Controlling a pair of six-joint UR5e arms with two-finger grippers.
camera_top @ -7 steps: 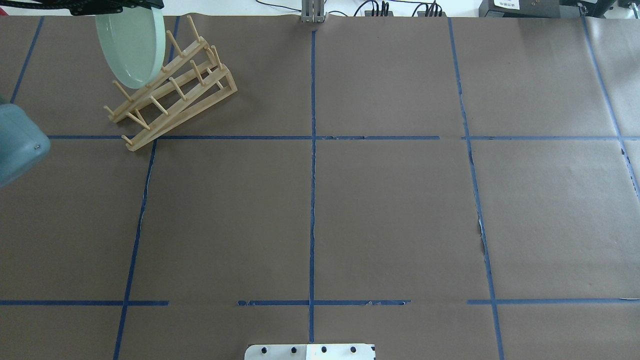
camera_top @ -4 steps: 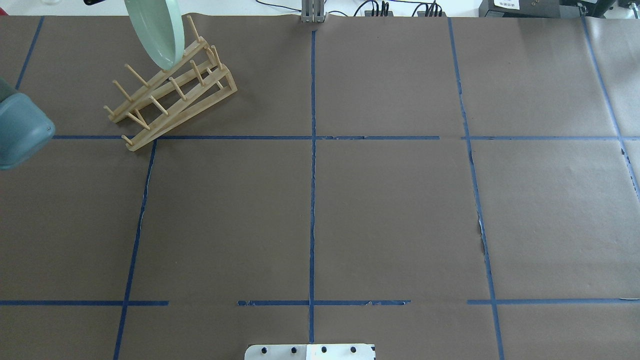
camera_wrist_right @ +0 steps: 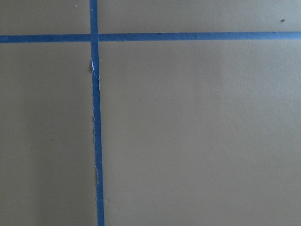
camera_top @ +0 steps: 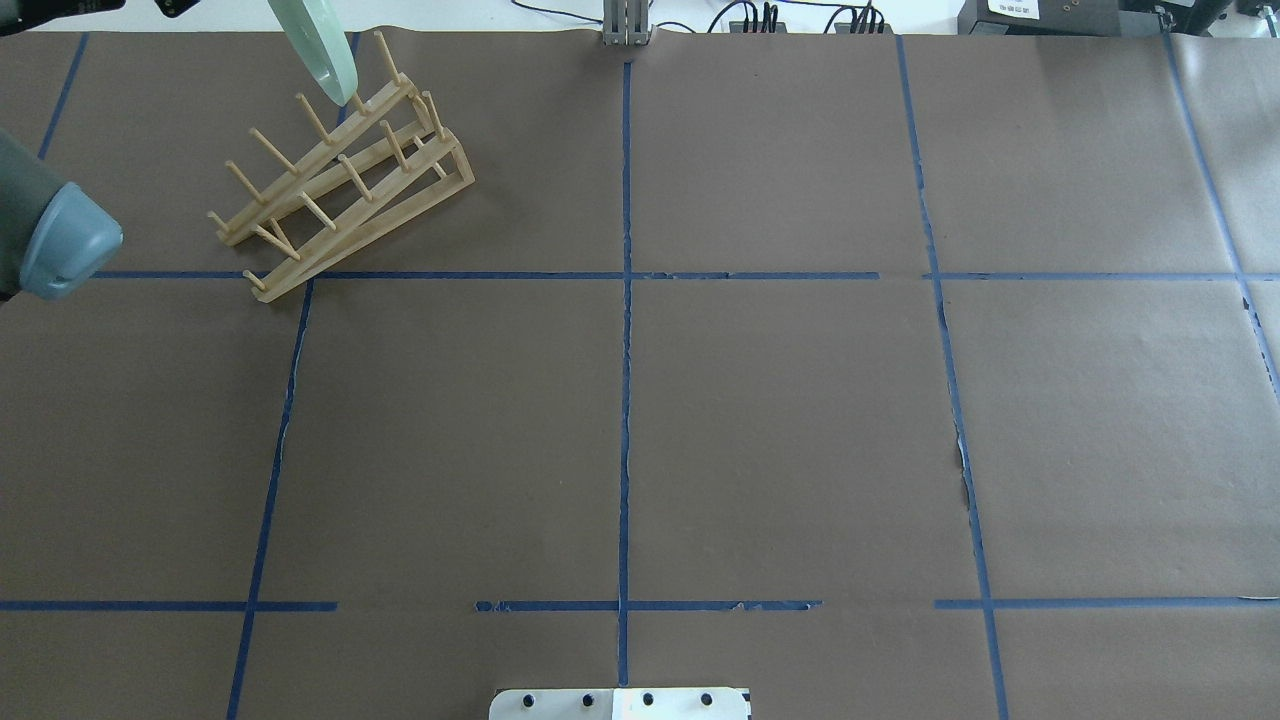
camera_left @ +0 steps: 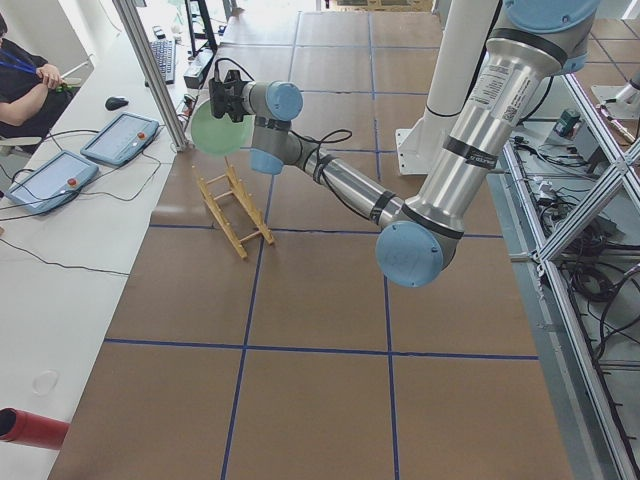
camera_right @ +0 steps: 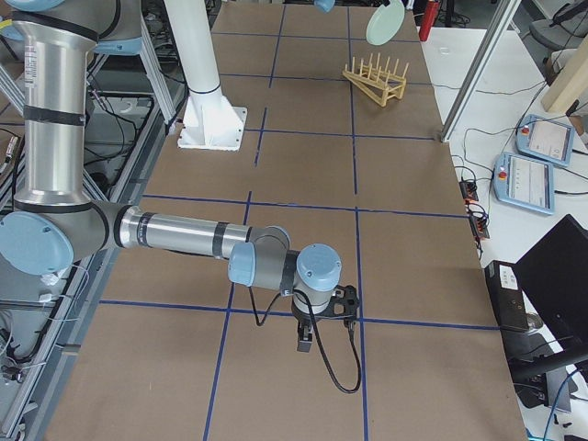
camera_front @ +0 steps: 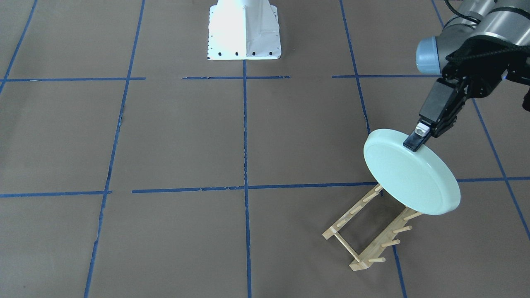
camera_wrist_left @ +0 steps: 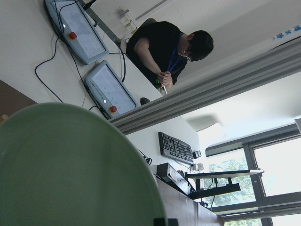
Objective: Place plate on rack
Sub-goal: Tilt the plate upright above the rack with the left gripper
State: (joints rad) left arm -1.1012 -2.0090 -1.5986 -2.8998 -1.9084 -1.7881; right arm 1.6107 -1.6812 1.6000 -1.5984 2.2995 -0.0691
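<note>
The pale mint-green plate (camera_front: 410, 174) is held on edge and tilted, a little above the light-wood rack (camera_front: 372, 231). My left gripper (camera_front: 417, 140) is shut on the plate's upper rim. In the overhead view the plate (camera_top: 318, 45) shows nearly edge-on over the far end of the rack (camera_top: 340, 170). The exterior left view shows a small gap between the plate (camera_left: 218, 128) and the rack (camera_left: 235, 205). The plate (camera_wrist_left: 70, 169) fills the lower left of the left wrist view. My right gripper (camera_right: 308, 340) hangs low over the table, far from the rack; I cannot tell whether it is open.
The rack stands slanted across a blue tape line on the brown paper table. The white robot base (camera_front: 244, 33) is at the near edge. A metal post (camera_top: 625, 30) stands at the far edge. Tablets (camera_left: 120, 138) and a seated operator (camera_left: 25, 80) are beyond it.
The left gripper has turned the plate from broadside to nearly edge-on in the overhead view and carried it right, over the rack's far end. The left elbow has shifted up.
</note>
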